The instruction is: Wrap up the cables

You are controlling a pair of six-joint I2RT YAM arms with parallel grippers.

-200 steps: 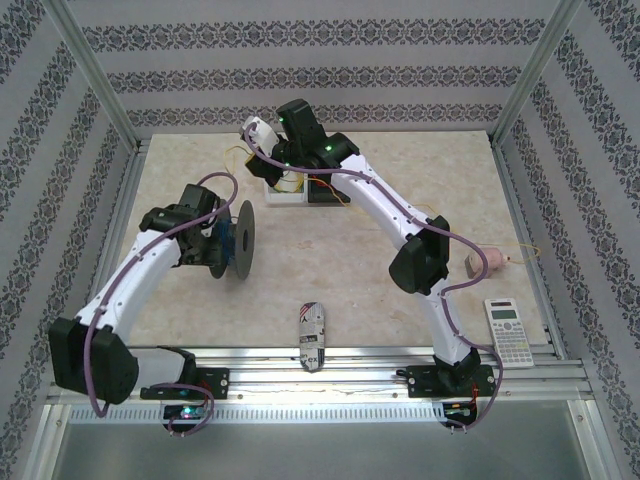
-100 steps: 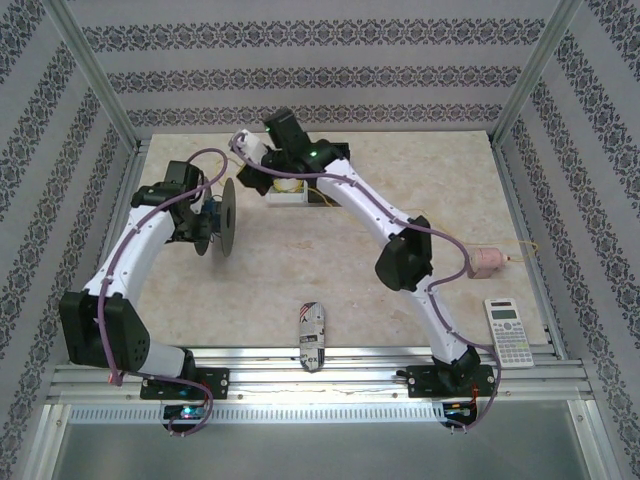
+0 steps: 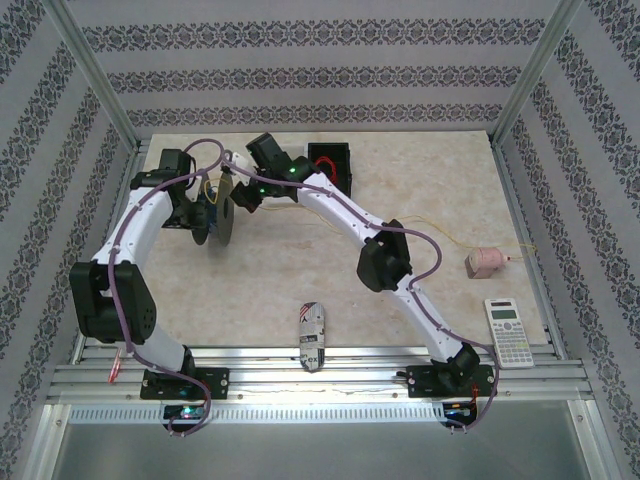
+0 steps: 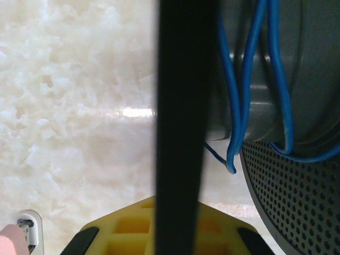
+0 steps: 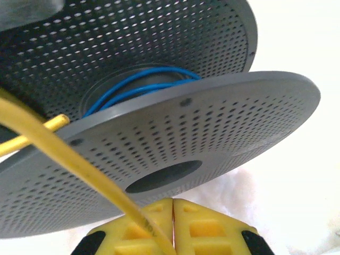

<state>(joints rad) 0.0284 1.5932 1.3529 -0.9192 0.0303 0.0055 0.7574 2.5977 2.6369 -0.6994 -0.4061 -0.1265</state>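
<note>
Right gripper [image 5: 172, 226] pinched tight on yellow cable [image 5: 79, 164] just beside spool [image 5: 175, 138], far-left of table [image 3: 300, 290]; I see cable trailing rightward, long axis left-right. Left gripper [image 4: 178, 228] clamps spool flange

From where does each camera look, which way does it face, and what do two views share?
Top external: high behind the bases, facing down on the table; left arm and right arm.
Left wrist: along the left hand, shut on the spool, facing the table.
Right wrist: along the right hand, pinching the yellow cable, facing the spool.
Shared: both wrist views show the spool's blue wire.
</note>
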